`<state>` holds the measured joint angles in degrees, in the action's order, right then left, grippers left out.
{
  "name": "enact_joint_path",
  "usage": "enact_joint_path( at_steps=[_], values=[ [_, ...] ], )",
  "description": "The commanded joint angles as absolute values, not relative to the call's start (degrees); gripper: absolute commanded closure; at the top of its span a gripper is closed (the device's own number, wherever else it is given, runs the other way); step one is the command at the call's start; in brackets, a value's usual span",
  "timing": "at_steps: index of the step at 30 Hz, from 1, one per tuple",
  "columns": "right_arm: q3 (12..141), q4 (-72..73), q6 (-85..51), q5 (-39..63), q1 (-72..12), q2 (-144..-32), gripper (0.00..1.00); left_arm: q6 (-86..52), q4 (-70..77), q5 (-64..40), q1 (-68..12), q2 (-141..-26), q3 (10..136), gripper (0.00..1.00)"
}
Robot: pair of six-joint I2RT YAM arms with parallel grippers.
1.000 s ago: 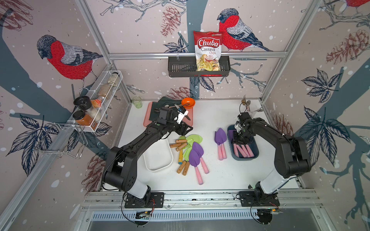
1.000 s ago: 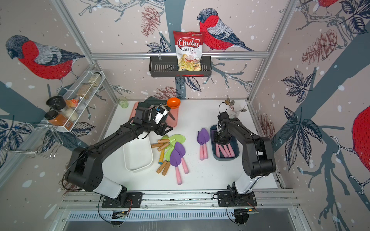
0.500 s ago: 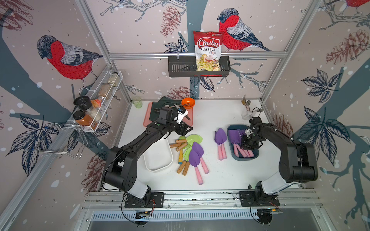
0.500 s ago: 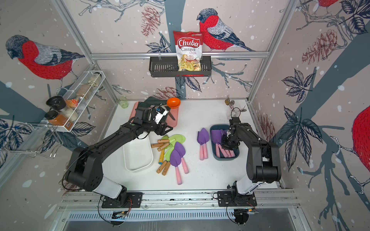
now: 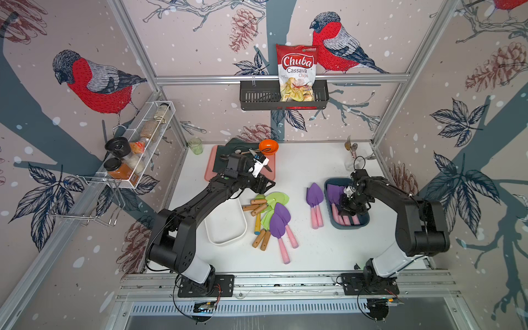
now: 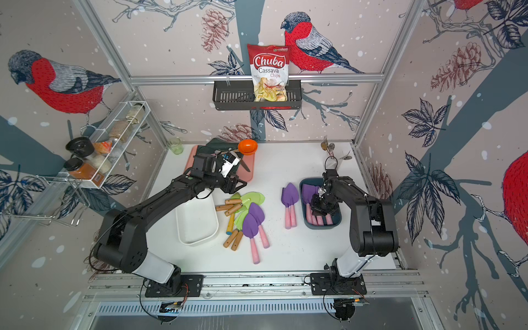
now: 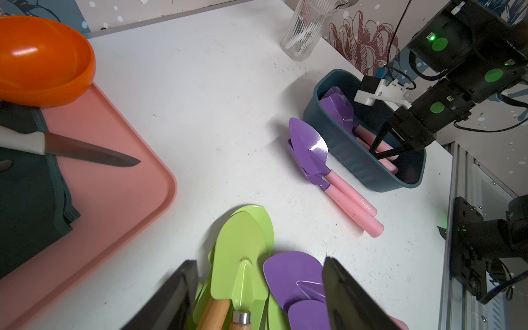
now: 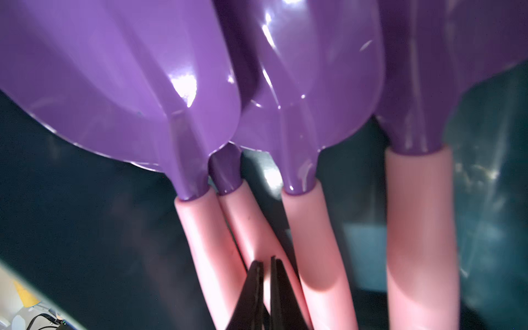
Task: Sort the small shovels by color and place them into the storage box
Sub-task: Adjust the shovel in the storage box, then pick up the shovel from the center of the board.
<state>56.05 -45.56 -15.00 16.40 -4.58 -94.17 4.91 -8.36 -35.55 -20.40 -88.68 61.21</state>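
Fingers of the right gripper (image 8: 266, 263) are pressing together with nothing between them, down among the pink handles of four purple shovels (image 8: 114, 71) lying in the blue box (image 7: 343, 151). Left gripper (image 7: 257, 261) is hovering spread wide over the mixed pile (image 5: 268, 213) (green and purple) beside the white box (image 5: 225, 225).

The left arm stretches forward, left pincer (image 7: 260, 285) spread wide; the right arm bends downward, right pincer (image 8: 266, 264) closed.
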Motion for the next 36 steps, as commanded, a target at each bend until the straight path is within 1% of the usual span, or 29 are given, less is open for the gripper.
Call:
enact_joint_path(
  at_steps=[1,3,8,13,18,23,28,30,33,36],
  values=[
    [57.3,-48.1,-15.5,10.8,-5.2,-94.0,0.81,5.8,-8.4,-35.4,-20.5,-88.3,61.1,0.28],
    [59.2,-49.7,-15.8,9.1,-5.6,-93.0,0.75,5.9,-8.4,-35.5,-20.5,-88.2,61.1,0.27],
    [65.6,-54.4,-16.5,3.9,-8.7,-90.6,0.67,5.9,-8.3,-35.2,-20.4,-88.1,60.8,0.27],
    [70.4,-56.7,-19.0,0.5,-16.7,-90.4,0.66,6.5,-8.3,-34.7,-20.4,-87.1,59.6,0.27],
    [72.3,-52.5,-23.9,3.7,-26.5,-92.0,0.66,6.7,-8.3,-34.4,-19.9,-85.9,58.2,0.27],
    [74.0,-46.0,-28.6,7.9,-36.6,-96.3,0.64,6.2,-7.8,-34.2,-17.9,-84.7,56.9,0.27],
    [75.0,-45.1,-32.0,9.0,-46.3,-100.1,0.62,6.0,-7.6,-34.1,-14.7,-82.9,54.6,0.27],
    [73.8,-44.9,-33.3,9.3,-48.5,-100.7,0.61,6.0,-7.4,-34.0,-13.8,-82.5,54.1,0.27],
    [70.5,-41.8,-35.2,11.5,-50.8,-101.3,0.54,5.7,-6.8,-34.1,-13.4,-82.4,53.6,0.27],
    [68.9,-39.5,-35.9,11.9,-52.1,-102.7,0.53,4.9,-6.3,-34.7,-13.4,-82.5,53.4,0.27]
  ],
)
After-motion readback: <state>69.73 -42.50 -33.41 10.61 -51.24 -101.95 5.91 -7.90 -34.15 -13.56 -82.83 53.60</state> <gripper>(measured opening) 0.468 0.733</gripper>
